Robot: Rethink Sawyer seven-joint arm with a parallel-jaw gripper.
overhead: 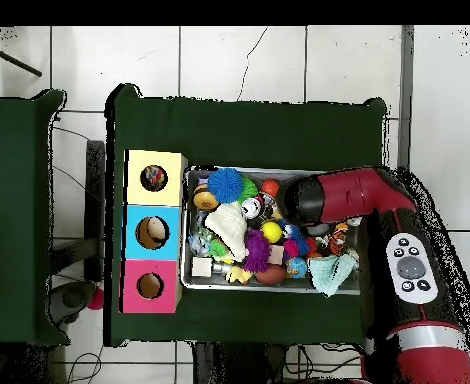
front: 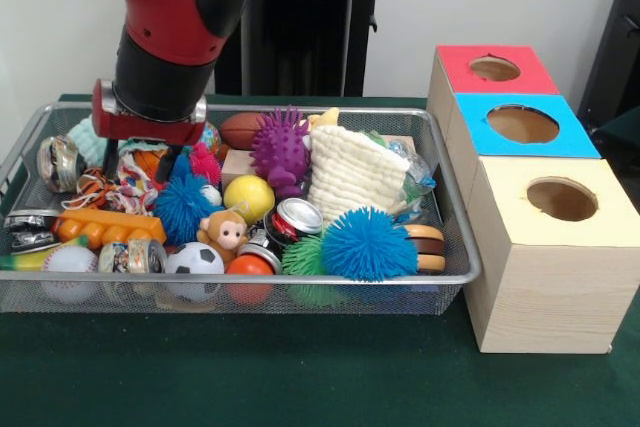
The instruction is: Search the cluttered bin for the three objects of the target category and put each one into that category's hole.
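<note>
The wire mesh bin (front: 455,247) is full of toys; it also shows in the overhead view (overhead: 187,228). My gripper (front: 137,161) reaches down into its far left part, open, with a dark finger on each side of a white and multicolour rope toy (front: 137,169). A second rope toy (front: 93,188), orange, black and white, lies just left of it and shows in the overhead view (overhead: 337,238). A third is not visible. The yellow-surround hole (front: 562,199) is on the nearest wood-grain box at the right, and in the overhead view (overhead: 154,178). There the arm hides the gripper.
Blue-surround hole (front: 522,124) and red-surround hole (front: 494,69) lie behind the yellow one. The bin holds blue spiky balls (front: 368,243) (front: 183,205), a purple one (front: 280,147), a cream knitted cloth (front: 350,172), a yellow ball (front: 248,197), a soccer ball (front: 193,259), cans (front: 298,217).
</note>
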